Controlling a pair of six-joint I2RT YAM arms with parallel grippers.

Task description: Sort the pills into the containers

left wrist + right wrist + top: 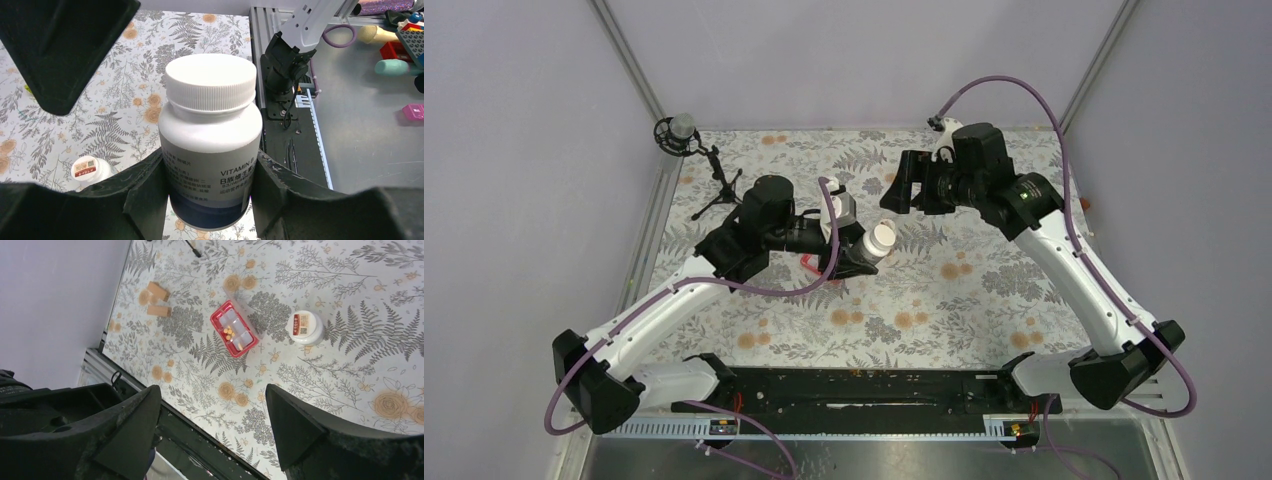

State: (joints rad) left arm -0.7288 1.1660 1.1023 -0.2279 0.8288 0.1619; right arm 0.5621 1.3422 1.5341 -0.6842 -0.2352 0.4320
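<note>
My left gripper (864, 254) (209, 167) is shut on a white vitamin bottle (880, 238) (210, 145) with its white screw cap (210, 80) on, held tilted above the flowered cloth. The red-pink pill tray (234, 335) lies on the cloth; a corner of it shows under the left gripper in the top view (808, 263). Yellow-orange pills (229, 332) lie in one of its clear compartments. My right gripper (902, 193) (212, 390) is open and empty, held high, beside the left gripper.
A second small white bottle (305, 327) (90, 170) with a red label stands on the cloth near the tray. Two wooden blocks (157, 300) lie toward the left wall. A microphone on a small tripod (686, 135) stands at the back left. A black rail (864, 390) runs along the near edge.
</note>
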